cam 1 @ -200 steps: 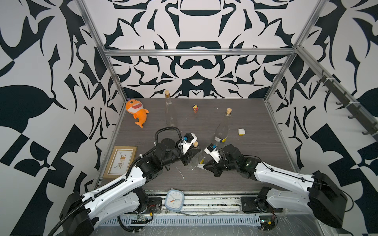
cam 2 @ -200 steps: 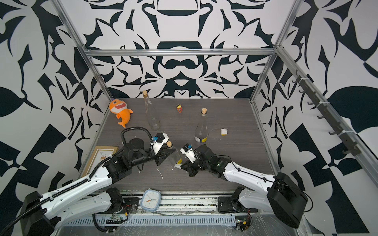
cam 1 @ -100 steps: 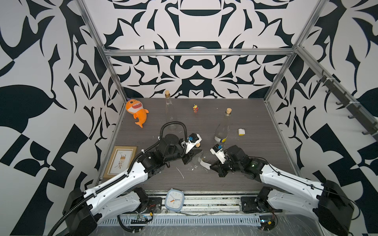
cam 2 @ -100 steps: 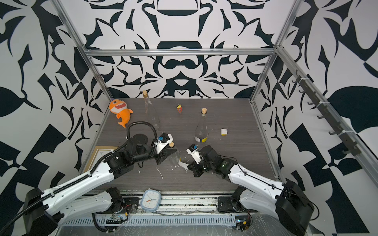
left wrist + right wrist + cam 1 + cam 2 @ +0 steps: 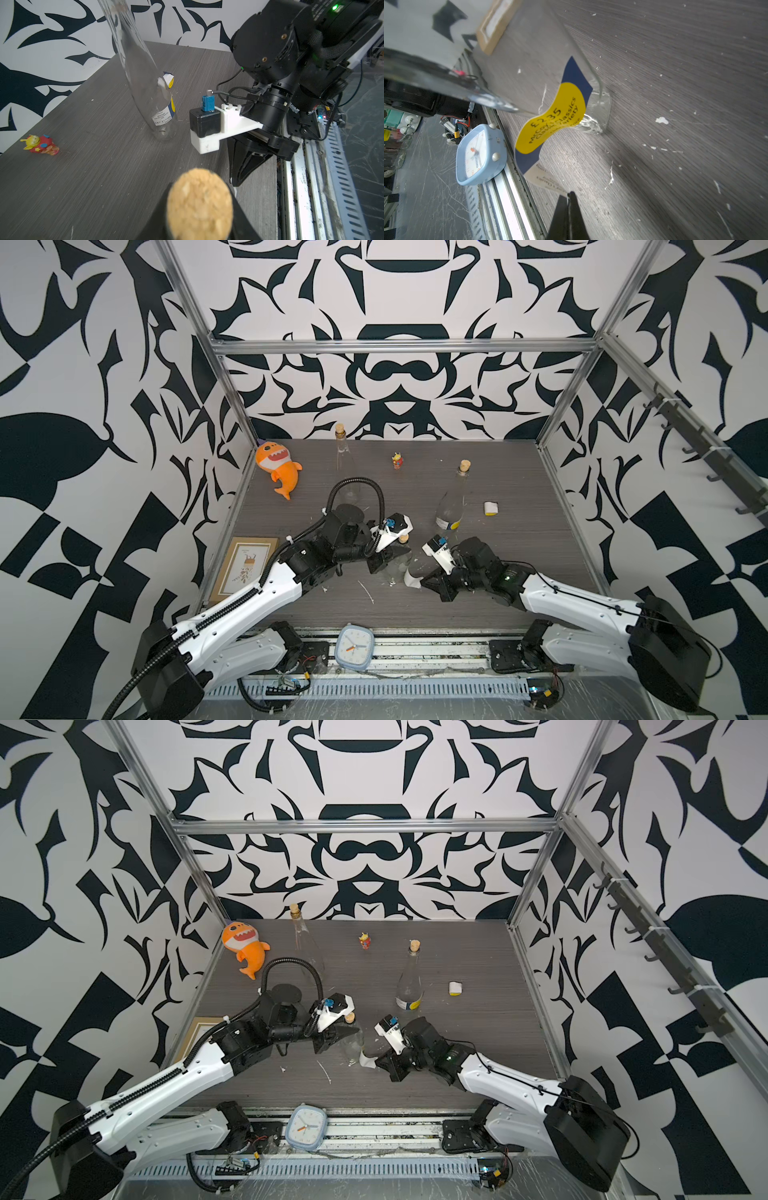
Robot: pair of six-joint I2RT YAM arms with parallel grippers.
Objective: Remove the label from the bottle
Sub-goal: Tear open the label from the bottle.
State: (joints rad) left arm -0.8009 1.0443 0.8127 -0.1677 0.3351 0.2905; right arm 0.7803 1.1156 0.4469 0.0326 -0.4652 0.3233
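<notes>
Bottle (image 5: pixel 401 569) was front-centre on the table (image 5: pixel 540 510), with the left gripper (image 5: pixel 392 556) clamped tight on its corked neck. Label (image 5: pixel 550 124) had peeled further in the last second, one end still stuck near the base. Right gripper (image 5: pixel 570 196), closed, pinched the free end and had drawn back rightward. Judged nearly off.

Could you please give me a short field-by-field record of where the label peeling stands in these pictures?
left gripper: shut on the neck of the bottle, just under its cork
right gripper: shut on the free end of the label
bottle: clear glass, base on the table
label: yellow and blue, mostly peeled, other end stuck near the bottle's base
behind: labelled bottle and bare bottle, both corked
loose: rolled label beside the labelled bottle
</notes>
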